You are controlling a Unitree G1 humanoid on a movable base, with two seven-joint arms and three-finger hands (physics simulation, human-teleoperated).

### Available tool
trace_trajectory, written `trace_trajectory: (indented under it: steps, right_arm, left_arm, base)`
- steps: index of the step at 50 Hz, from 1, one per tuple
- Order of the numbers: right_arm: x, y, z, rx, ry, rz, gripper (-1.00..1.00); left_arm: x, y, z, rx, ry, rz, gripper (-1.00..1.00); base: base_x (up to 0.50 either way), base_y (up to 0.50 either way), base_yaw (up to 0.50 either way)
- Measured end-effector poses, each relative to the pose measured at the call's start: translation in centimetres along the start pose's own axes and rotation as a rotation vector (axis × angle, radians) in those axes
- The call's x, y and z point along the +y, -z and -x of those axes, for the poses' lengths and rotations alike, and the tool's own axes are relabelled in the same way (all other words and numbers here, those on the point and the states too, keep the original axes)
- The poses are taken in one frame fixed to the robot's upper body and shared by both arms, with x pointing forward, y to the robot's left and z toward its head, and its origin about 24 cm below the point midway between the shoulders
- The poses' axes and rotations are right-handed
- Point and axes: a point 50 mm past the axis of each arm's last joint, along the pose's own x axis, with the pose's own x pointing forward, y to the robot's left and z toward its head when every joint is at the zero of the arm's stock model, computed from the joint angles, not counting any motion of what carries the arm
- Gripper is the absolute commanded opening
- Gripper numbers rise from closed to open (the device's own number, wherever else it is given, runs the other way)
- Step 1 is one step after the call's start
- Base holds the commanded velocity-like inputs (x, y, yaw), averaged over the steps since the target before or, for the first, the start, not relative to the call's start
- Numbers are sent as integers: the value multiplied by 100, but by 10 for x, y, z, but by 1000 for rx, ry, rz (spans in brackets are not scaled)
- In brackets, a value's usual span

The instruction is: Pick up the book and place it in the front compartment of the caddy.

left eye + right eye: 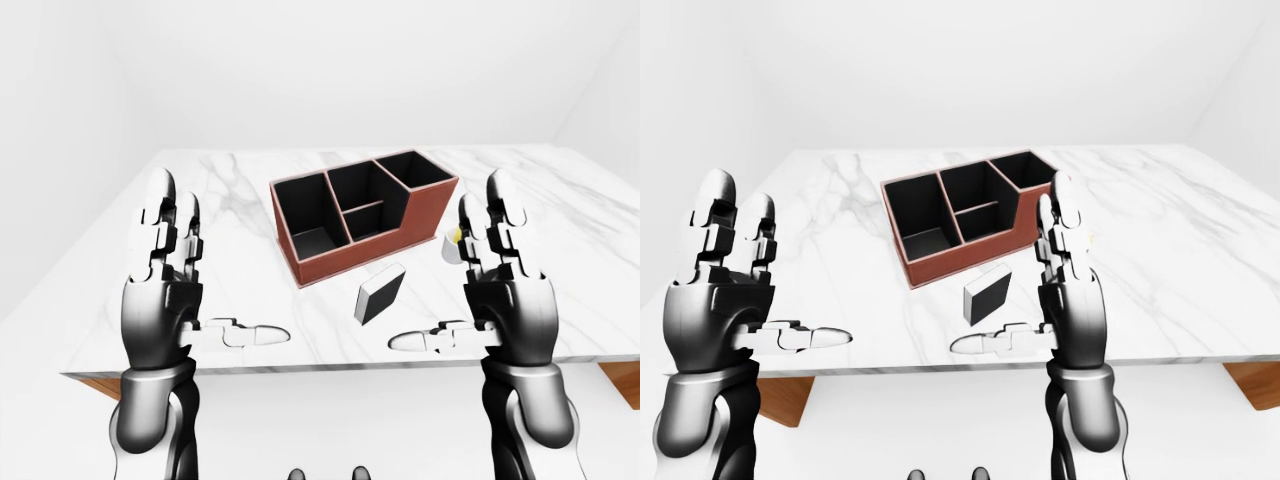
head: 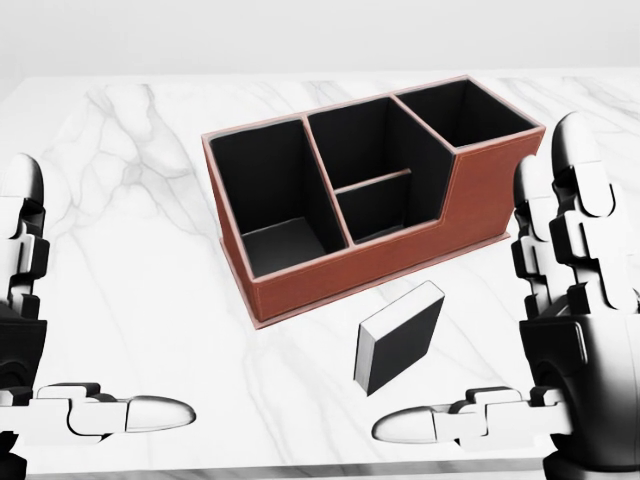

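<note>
Partly, right hand (image 1: 505, 285) hides a cup (image 1: 451, 246).

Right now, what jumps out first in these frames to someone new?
The brown caddy with black compartments sits mid-table on white marble. A black book stands tilted just below it in the head view, apart from it. The left hand and right hand are raised, open, at the frame sides, touching nothing.
</note>
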Motion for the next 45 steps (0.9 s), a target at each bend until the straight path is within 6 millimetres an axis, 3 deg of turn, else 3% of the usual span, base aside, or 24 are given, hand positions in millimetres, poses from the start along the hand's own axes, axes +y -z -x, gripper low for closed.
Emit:
trace_trajectory:
  steps: [32,45]
  right_arm:
    - [0,-4,3,-11,-7,-31,100]
    - [1,2,2,12,3,-6,100]
  left_arm:
    - [-1,-1,0,-4,1,2,100]
    - [-1,0,0,-1,2,4,100]
  base:
    - [48,0,0]
    - [5,0,0]
